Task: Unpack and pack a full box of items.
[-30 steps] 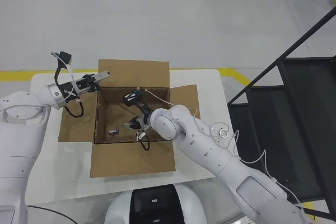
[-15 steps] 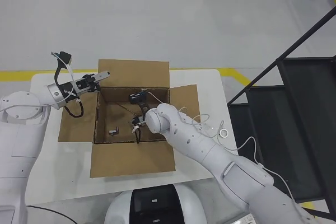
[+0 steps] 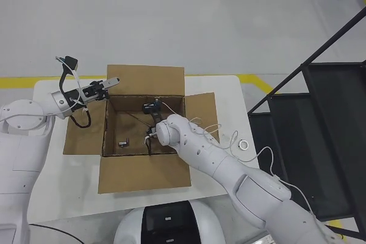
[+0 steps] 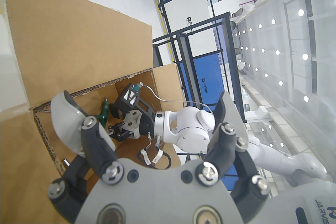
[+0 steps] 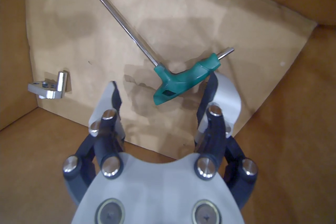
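An open cardboard box (image 3: 113,122) stands on the white table (image 3: 229,85). On its floor lie a T-handle hex key with a green grip (image 5: 183,78) and a long steel shaft, and a small metal bracket (image 5: 50,87) in a corner, also seen from above (image 3: 123,144). My right gripper (image 5: 162,83) is down inside the box, open, its fingers straddling the green grip without closing on it. The left wrist view shows the right gripper (image 4: 115,130) beside the green grip (image 4: 103,114). My left gripper (image 3: 113,81) hangs open and holding nothing above the box's far left corner.
The box flaps (image 3: 143,174) lie spread flat on all sides. A small white ring (image 3: 244,144) lies on the table to the right of the box. A black metal staircase (image 3: 317,116) stands beyond the table's right edge.
My right arm has swung its elbow and forearm closer in over the box's near right side, its gripper staying down inside the box. The left arm has kept still.
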Available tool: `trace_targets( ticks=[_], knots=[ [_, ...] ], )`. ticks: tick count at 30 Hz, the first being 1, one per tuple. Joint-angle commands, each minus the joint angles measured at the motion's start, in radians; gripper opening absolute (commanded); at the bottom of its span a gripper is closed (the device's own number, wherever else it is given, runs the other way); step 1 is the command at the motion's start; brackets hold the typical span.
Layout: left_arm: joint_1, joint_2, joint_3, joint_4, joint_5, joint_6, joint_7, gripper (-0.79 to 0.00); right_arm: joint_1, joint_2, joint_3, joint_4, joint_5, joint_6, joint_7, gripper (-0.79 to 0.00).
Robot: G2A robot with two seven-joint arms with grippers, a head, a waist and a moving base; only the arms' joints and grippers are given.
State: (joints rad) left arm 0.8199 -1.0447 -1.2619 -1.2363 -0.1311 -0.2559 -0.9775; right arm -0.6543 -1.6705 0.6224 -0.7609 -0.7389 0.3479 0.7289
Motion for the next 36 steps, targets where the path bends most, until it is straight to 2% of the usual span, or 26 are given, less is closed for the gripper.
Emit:
trace_targets(
  ticks=[1, 2, 5, 8, 12, 16, 24, 36],
  knots=[
    [0.000, 0.000, 0.000, 0.000, 0.000, 0.000, 0.000, 0.000, 0.004, -0.007, -0.002, 0.014, -0.001, 0.006, -0.009, -0.406],
    [0.000, 0.000, 0.000, 0.000, 0.000, 0.000, 0.000, 0.000, 0.006, -0.011, -0.003, 0.021, 0.001, 0.007, -0.013, -0.446],
    [0.000, 0.000, 0.000, 0.000, 0.000, 0.000, 0.000, 0.000, 0.011, -0.022, -0.007, 0.043, 0.000, 0.011, -0.017, -0.502],
    [0.000, 0.000, 0.000, 0.000, 0.000, 0.000, 0.000, 0.000, 0.014, -0.031, -0.011, 0.058, -0.006, 0.016, -0.022, -0.529],
    [0.000, 0.000, 0.000, 0.000, 0.000, 0.000, 0.000, 0.000, 0.021, -0.037, -0.015, 0.068, -0.033, 0.025, -0.022, -0.683],
    [0.000, 0.000, 0.000, 0.000, 0.000, 0.000, 0.000, 0.000, 0.026, -0.033, -0.011, 0.056, -0.071, 0.026, -0.011, -0.785],
    [0.000, 0.000, 0.000, 0.000, 0.000, 0.000, 0.000, 0.000, -0.011, 0.012, 0.037, -0.067, -0.167, 0.025, 0.052, -0.785],
    [0.000, 0.000, 0.000, 0.000, 0.000, 0.000, 0.000, 0.000, -0.185, 0.126, 0.189, -0.474, -0.385, -0.040, 0.262, -0.785]
  ],
)
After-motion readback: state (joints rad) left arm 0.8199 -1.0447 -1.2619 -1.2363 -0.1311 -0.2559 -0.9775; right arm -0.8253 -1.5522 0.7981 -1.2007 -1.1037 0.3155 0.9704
